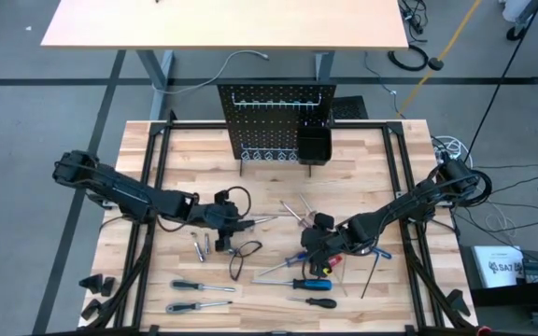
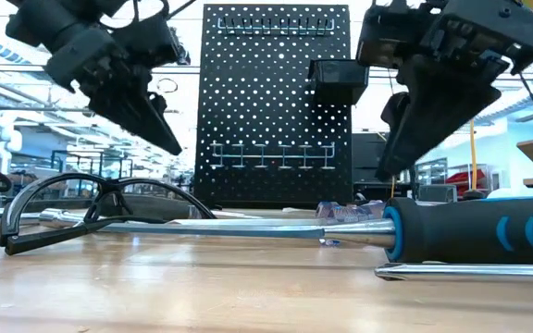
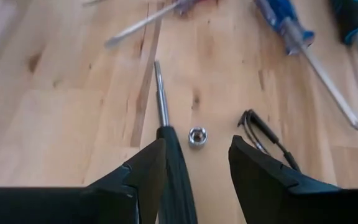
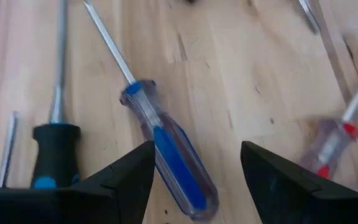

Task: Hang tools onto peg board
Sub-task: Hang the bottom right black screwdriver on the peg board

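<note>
Step in hand, by my reading: picking tools off the surface [image 1: 185,149]; nothing looked hung yet, since the hooks on the peg board [image 1: 276,117] appeared bare. The peg board stood upright at the far middle of the surface, a black perforated metal panel with 1 small black bin [image 1: 314,145] fixed at its right side. The left claw [image 3: 194,168] hung low over the surface left of centre, released, its fingers spread around a small silver socket bit [image 3: 197,135], with a thin dark-handled driver [image 3: 162,102] lying along the inside of one finger; whether that driver was touched I could not tell. A pair of black-framed glasses lay just beside. The right claw [image 4: 194,174] hovered right of centre, also released and holding nothing, with a clear-handled screwdriver with blue core [image 4: 169,158] between its fingers and a black-handled driver [image 4: 55,152] just beside. The next move probably called for each claw to descend and close squarely. Handles looked smooth, rounded plastic, likely to roll; shafts were slim polished steel; the surface was pale jointed wood.
</note>
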Available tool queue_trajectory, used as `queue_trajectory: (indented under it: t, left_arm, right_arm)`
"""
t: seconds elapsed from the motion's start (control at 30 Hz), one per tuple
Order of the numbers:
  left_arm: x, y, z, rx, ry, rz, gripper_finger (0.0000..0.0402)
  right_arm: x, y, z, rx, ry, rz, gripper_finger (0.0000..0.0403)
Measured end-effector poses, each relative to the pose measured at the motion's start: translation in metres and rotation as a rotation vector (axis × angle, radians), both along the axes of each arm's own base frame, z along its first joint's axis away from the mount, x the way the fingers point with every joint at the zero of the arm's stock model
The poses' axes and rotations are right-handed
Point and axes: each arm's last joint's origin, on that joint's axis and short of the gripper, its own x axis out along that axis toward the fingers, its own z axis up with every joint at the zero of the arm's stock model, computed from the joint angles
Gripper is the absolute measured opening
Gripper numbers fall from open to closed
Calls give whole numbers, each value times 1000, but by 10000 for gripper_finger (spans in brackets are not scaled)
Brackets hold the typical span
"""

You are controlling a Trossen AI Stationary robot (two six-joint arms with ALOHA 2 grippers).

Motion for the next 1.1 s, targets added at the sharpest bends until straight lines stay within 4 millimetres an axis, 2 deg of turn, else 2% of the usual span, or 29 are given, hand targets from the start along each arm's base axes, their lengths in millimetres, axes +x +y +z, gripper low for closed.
queue_trajectory:
  t: [0.37,0.7,1.1]
  left_arm:
    - [-6,1,16,33,-72,-39,177]
    - [0,0,27,44,-189,-61,177]
    - [4,0,34,-119,-277,70,177]
  right_arm:
    - [11,5,10,-69,-160,161,228]
    - [21,1,18,-54,-266,143,228]
    - [23,3,21,-83,-313,191,228]
